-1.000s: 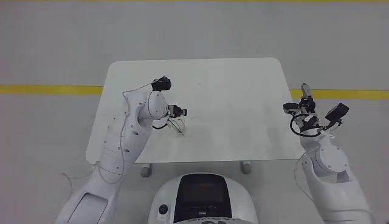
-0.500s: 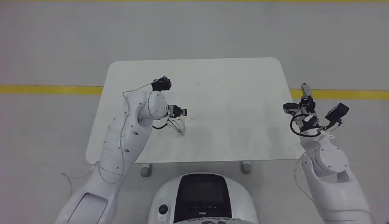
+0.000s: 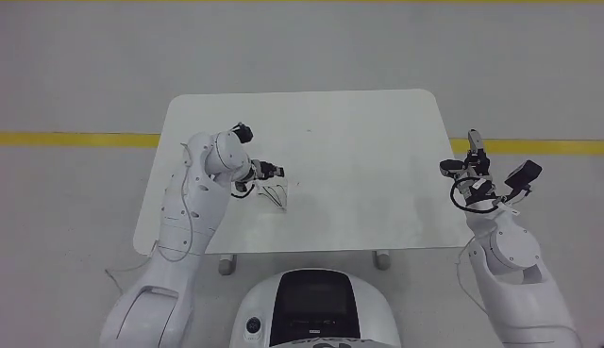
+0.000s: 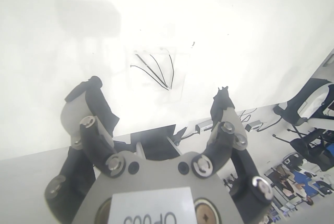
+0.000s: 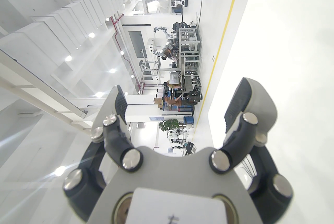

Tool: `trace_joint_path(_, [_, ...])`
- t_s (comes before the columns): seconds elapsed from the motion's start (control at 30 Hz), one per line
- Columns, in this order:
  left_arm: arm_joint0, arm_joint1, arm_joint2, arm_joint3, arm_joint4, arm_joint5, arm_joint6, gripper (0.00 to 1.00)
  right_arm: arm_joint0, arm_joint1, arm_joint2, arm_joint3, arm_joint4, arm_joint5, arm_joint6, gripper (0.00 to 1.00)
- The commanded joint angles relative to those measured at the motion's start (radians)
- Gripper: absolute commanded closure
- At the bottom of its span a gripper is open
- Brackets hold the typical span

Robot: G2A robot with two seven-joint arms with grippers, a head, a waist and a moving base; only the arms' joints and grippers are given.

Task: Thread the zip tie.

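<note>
Left arm (image 3: 193,197) has dipped a little; left gripper (image 4: 158,86) and right gripper (image 5: 181,94) both gape; thin black plastic zip ties (image 4: 156,71) look light, springy, perhaps slippery, so pinch one mid-strap

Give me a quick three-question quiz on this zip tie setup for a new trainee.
1. True or false: the left claw is shut.
2. Pick one: the black zip ties lie A) on the table, ahead of the left claw; B) in a tray; C) on the floor.
3. Fill in: the right claw is open and holds ____.
Key: 1 false, it is open; 2 A; 3 nothing.
</note>
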Motion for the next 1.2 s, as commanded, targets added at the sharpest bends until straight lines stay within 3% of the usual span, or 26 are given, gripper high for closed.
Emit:
trace_joint_path(0.0, [0.001, 0.001, 0.001, -0.002, -0.003, 0.000, 0.000, 0.00, 0.000, 0.000, 0.000, 0.000, 0.000, 0.000, 0.000, 0.00])
trace_joint_path(0.2, [0.001, 0.001, 0.001, -0.002, -0.003, 0.000, 0.000, 0.00, 0.000, 0.000, 0.000, 0.000, 0.000, 0.000, 0.000, 0.00])
trace_joint_path(0.3, [0.008, 0.002, 0.006, -0.021, -0.068, -0.006, 0.000, 0.00, 0.000, 0.000, 0.000, 0.000, 0.000, 0.000, 0.000, 0.00])
trace_joint_path(0.43, [-0.001, 0.010, 0.019, 0.008, -0.121, 0.000, 0.000, 0.00, 0.000, 0.000, 0.000, 0.000, 0.000, 0.000, 0.000, 0.00])
trace_joint_path(0.5, [-0.014, 0.014, 0.017, 0.008, -0.063, 0.000, 0.000, 0.00, 0.000, 0.000, 0.000, 0.000, 0.000, 0.000, 0.000, 0.00])
trace_joint_path(0.7, [-0.014, 0.014, 0.017, 0.008, -0.063, 0.000, 0.000, 0.00, 0.000, 0.000, 0.000, 0.000, 0.000, 0.000, 0.000, 0.00])
trace_joint_path(0.83, [0.003, 0.013, 0.024, -0.016, -0.136, -0.007, 0.000, 0.00, 0.000, 0.000, 0.000, 0.000, 0.000, 0.000, 0.000, 0.00])
trace_joint_path(1.0, [0.002, 0.023, 0.033, -0.013, -0.197, 0.000, 0.000, 0.00, 0.000, 0.000, 0.000, 0.000, 0.000, 0.000, 0.000, 0.00])
trace_joint_path(1.17, [-0.001, 0.026, 0.042, -0.012, -0.187, 0.000, 0.000, 0.00, 0.000, 0.000, 0.000, 0.000, 0.000, 0.000, 0.000, 0.00])
